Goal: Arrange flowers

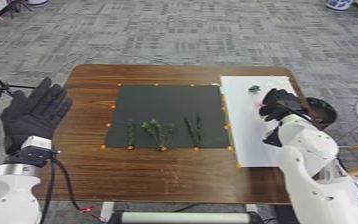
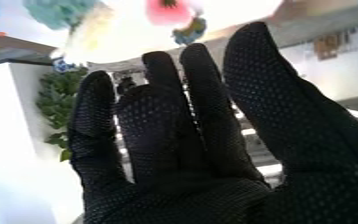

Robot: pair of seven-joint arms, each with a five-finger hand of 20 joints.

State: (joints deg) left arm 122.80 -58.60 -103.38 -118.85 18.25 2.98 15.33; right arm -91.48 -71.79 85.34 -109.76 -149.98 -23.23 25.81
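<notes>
1. The right hand (image 1: 282,106) was over the white sheet (image 1: 246,132) on the right of the desk (image 1: 171,175), its fingers extended, one a little bent, the thumb well apart, clamped on nothing. The likeliest fault was a missed pick: a pinch closing above or beside a thin stem would have come up with nothing.

2. In the right wrist view, a pink flower (image 2: 159,15), a cream flower (image 2: 91,30), a blue-green bloom (image 2: 189,31) and a teal flower (image 2: 58,11) lay near one another. That closeness risked a double grasp, or a neighbour knocked aside by a fingertip.

3. Petals were soft by the look of them; a grip on a bloom rather than its stem could have crushed or bent it.

4. On the black mat (image 1: 168,107) lay a narrow left stem (image 1: 131,134), a leafy middle sprig (image 1: 159,131) and a dark right stem (image 1: 194,130), apart from each other. A low, sideways carry could have dragged a flower across them and spoiled the spacing.

5. The dark sprig (image 1: 254,89) lay just beyond the fingers, where a forward reach might have pushed it.

6. The left hand (image 1: 35,117), palm showing and fingers straight, rested clear of the flowers, so it posed little danger unless swung inward over the mat.
</notes>
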